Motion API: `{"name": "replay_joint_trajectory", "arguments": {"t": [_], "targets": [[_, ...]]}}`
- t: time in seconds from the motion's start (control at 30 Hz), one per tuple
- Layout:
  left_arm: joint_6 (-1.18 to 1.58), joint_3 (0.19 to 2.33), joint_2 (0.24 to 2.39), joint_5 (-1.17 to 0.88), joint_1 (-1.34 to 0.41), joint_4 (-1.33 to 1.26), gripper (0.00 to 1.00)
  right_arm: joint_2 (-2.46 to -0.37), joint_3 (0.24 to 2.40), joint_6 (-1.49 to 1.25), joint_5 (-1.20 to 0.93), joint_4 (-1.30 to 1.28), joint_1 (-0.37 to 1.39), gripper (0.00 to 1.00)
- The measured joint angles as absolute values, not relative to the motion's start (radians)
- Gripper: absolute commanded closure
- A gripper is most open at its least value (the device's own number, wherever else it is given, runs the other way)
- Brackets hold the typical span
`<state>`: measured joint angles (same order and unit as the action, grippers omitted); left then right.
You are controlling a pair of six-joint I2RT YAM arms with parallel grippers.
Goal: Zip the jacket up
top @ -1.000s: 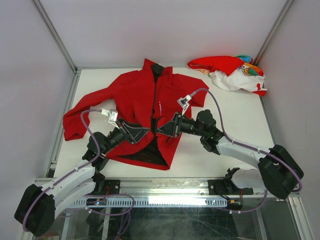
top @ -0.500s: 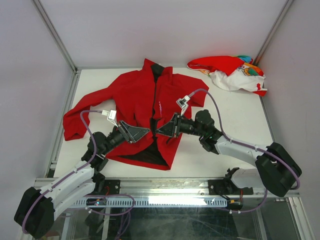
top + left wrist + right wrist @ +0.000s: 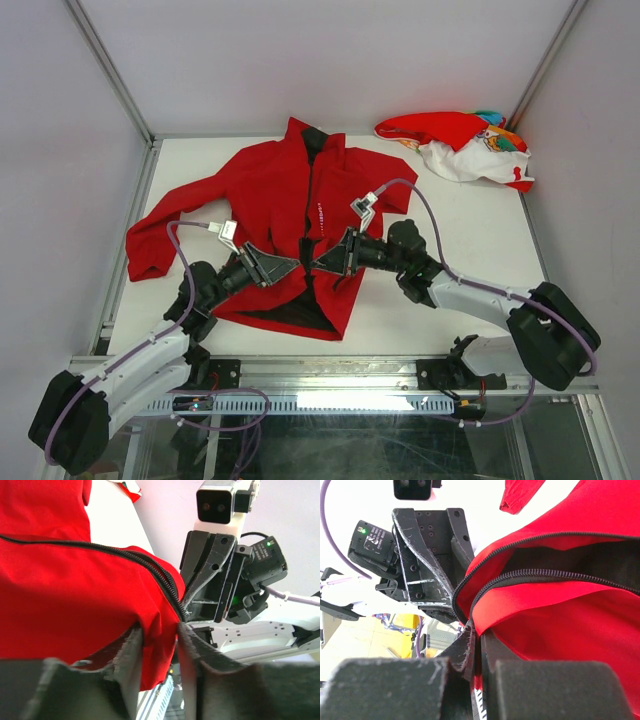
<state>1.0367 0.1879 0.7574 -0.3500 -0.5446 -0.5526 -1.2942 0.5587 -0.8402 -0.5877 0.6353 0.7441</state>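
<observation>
Two zip edges gape from above on the jacket [image 3: 270, 185], flat on the white surface [image 3: 480, 230]. Left wrist: your left pincer [image 3: 159, 645] clamps red cloth; a tug could slip it. Right wrist: your right pincer [image 3: 476, 645] pinches the facing edge; misaligned teeth [image 3: 545, 574] may jam.

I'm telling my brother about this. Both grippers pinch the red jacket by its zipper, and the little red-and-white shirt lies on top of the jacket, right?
No. The red-and-white shirt is not on the jacket; it lies apart at the far right corner of the table, as the top external view shows. The left gripper and the right gripper do pinch the jacket by its zipper.
</observation>
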Motion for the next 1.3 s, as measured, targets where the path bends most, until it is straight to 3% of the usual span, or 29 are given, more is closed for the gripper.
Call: {"name": "replay_joint_trajectory", "arguments": {"t": [0.2,1.13,1.2,1.3], "targets": [[1.032,0.192,0.768,-0.345,-0.545,-0.546,1.00,-1.304,0.560,-0.840,-0.587,0.614,0.749,1.00],[0.825,0.286,0.826,-0.426,-0.543,-0.397,1.00,-1.329,0.636,-0.859,-0.580,0.490,0.702,1.00],[0.825,0.286,0.831,-0.426,-0.543,-0.396,0.93,-1.345,0.635,-0.876,-0.593,0.517,0.702,1.00],[0.844,0.286,0.832,-0.419,-0.544,-0.389,0.69,-1.359,0.625,-0.891,-0.603,0.550,0.702,1.00]]}}
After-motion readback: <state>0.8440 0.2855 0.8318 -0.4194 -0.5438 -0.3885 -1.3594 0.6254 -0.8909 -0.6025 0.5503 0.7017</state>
